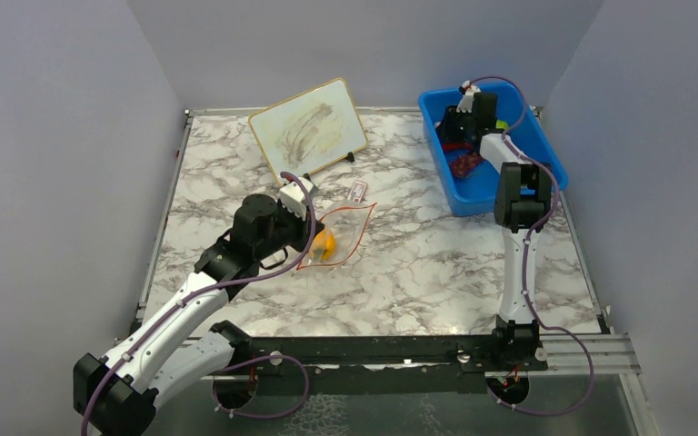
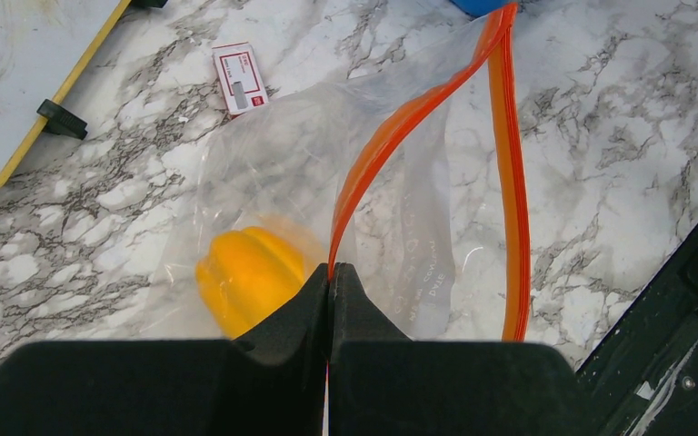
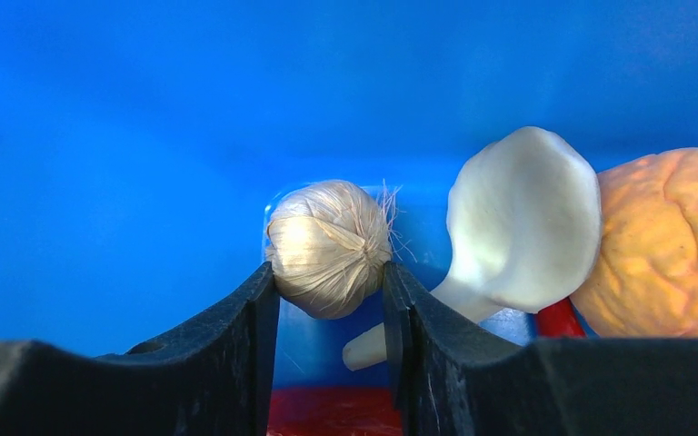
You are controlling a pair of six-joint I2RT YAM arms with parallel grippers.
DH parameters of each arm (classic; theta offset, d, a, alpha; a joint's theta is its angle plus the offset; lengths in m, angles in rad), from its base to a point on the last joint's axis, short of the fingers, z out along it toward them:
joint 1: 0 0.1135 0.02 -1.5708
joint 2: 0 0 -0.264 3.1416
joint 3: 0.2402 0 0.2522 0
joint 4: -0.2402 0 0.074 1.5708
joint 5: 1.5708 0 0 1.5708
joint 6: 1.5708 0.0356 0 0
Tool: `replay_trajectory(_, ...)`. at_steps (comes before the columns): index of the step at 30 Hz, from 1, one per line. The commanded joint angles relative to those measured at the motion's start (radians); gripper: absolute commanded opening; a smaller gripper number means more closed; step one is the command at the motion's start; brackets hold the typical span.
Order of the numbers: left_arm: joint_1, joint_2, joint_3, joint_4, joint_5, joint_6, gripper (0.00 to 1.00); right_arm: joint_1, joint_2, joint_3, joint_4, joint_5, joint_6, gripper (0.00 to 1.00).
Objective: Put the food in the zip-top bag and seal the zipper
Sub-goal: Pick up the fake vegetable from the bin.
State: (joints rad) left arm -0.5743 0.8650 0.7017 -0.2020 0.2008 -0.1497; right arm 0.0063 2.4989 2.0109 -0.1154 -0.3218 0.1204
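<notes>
— Where is the zip-top bag (image 1: 344, 232)?
— It is held up over the marble table (image 1: 418, 282), left of the middle. Its mouth stands open, and the two strips of the zipper (image 2: 512, 182) are apart. The orange-yellow pepper (image 2: 247, 275) is inside.
— And the left gripper (image 2: 330, 278)?
— Fully closed. It pinches one zipper strip around its middle.
— The right gripper (image 3: 330, 277)?
— It is down in the blue bin (image 1: 532, 136), at the far right corner of the table. Its jaws are partly open, and both press on a white garlic bulb (image 3: 327, 234) between them.
— What is beside it?
— The white mushroom (image 3: 523, 218), just to the right, then the peach-coloured fruit (image 3: 673, 245). The grape bunch (image 1: 463, 165) is in the bin too.
— Anything else?
— A small red-and-white card (image 2: 239, 77) near the bag, and a whiteboard (image 1: 309, 132) at the far edge.
</notes>
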Motion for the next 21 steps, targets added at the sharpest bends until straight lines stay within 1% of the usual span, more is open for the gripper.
replay_trajectory(1, 0.009, -0.005, -0.002, 0.032, -0.004, 0.013, 0.00, -0.006, -0.027, -0.006, 0.025, -0.004, -0.020, 0.27)
replay_trajectory(4, 0.011, -0.006, -0.004, 0.030, -0.004, 0.013, 0.00, -0.006, -0.057, -0.025, 0.018, 0.003, -0.010, 0.27)
replay_trajectory(10, 0.014, -0.007, 0.001, 0.030, 0.002, 0.012, 0.00, -0.006, -0.156, -0.130, 0.035, 0.024, 0.010, 0.26)
replay_trajectory(15, 0.016, -0.016, -0.001, 0.029, 0.002, 0.012, 0.00, -0.006, -0.244, -0.177, -0.034, 0.091, 0.037, 0.24)
replay_trajectory(18, 0.016, -0.027, -0.003, 0.030, 0.002, 0.010, 0.00, -0.006, -0.312, -0.229, -0.057, 0.094, 0.063, 0.24)
replay_trajectory(21, 0.016, -0.048, -0.010, 0.024, -0.040, 0.010, 0.00, -0.006, -0.383, -0.286, -0.101, 0.085, 0.107, 0.24)
